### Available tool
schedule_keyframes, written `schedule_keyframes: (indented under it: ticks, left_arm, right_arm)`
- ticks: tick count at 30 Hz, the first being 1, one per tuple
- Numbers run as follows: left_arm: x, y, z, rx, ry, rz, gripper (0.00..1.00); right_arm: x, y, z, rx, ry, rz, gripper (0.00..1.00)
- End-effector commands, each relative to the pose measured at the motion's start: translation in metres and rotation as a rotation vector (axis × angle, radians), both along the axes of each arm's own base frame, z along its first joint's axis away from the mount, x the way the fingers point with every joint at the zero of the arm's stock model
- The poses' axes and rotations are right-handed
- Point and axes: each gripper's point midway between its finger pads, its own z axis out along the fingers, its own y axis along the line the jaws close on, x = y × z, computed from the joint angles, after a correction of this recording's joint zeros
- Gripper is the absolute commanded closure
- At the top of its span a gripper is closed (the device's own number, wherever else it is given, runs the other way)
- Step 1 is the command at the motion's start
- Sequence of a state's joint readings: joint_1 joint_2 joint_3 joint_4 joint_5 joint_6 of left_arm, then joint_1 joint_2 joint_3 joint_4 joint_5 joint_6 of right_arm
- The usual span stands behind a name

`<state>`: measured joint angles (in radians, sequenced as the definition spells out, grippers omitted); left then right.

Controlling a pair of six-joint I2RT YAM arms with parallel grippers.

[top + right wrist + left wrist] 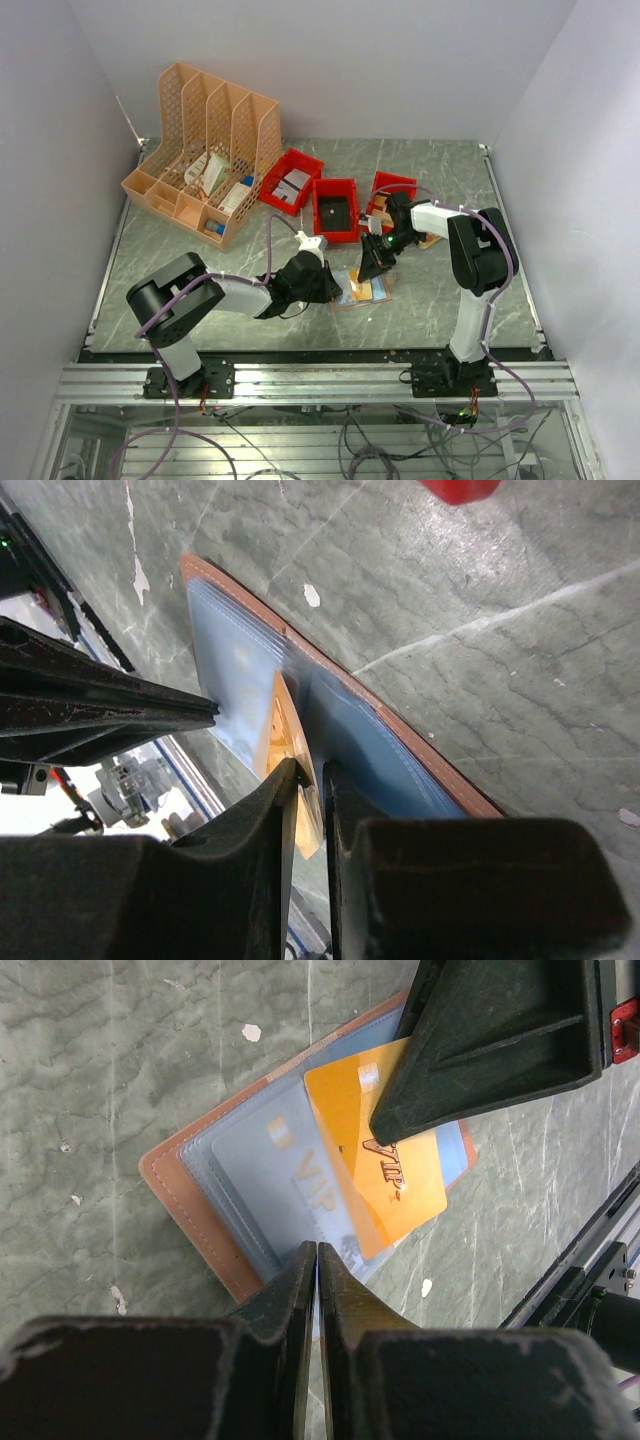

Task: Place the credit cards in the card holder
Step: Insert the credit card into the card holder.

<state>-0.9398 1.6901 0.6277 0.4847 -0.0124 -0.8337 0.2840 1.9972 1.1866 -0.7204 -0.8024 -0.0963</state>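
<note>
The card holder (pixel 350 297) lies open on the table between the arms, with a salmon-brown leather border (pixel 190 1200) (pixel 330 670) and clear plastic sleeves. A pale VIP card (pixel 285 1165) sits inside one sleeve. My left gripper (pixel 335 285) (pixel 317 1250) is shut on the near edge of a clear sleeve. My right gripper (pixel 372 268) (pixel 312 770) is part open around an orange VIP credit card (pixel 390 1180) (pixel 280 730). That card lies slanted across the holder, its far end among the sleeves. The right gripper's dark finger (pixel 480 1040) covers the card's top corner.
Three red bins (pixel 291 180) (pixel 336 208) (pixel 392 190) stand in a row just behind the holder. An orange lattice file rack (pixel 205 150) fills the back left. A small tan thing (pixel 432 240) lies behind the right arm. The table's front rail (pixel 320 352) is close.
</note>
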Motion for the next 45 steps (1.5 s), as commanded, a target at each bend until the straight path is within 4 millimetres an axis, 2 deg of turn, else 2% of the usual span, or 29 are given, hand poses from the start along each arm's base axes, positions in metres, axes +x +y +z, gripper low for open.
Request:
schedule_keyframes:
  ticks: [1,9,22,25,30,45]
  left_arm:
    - [0.002,0.001,0.003,0.031,-0.021,-0.003,0.83]
    - [0.003,0.001,0.003,0.031,-0.021,-0.003,0.83]
    - [0.005,-0.002,0.006,0.034,-0.029,-0.009,0.83]
    - [0.005,-0.002,0.005,0.036,-0.029,-0.01,0.83]
    - [0.005,-0.002,0.005,0.036,-0.029,-0.012,0.83]
    - [0.005,-0.002,0.009,0.029,-0.035,-0.007,0.83]
  right_arm:
    - [0.009,-0.01,-0.027,-0.125,-0.03,0.004,0.85]
    - [0.007,-0.014,-0.026,-0.146,-0.031,-0.007,0.84]
    - [0.006,-0.017,-0.028,-0.173,-0.025,-0.017,0.77]
    - [0.01,-0.015,-0.018,-0.156,-0.054,-0.02,0.77]
    - [0.013,-0.015,-0.016,-0.161,-0.067,-0.018,0.76]
    - [0.012,0.003,-0.007,-0.103,-0.08,0.018,0.77]
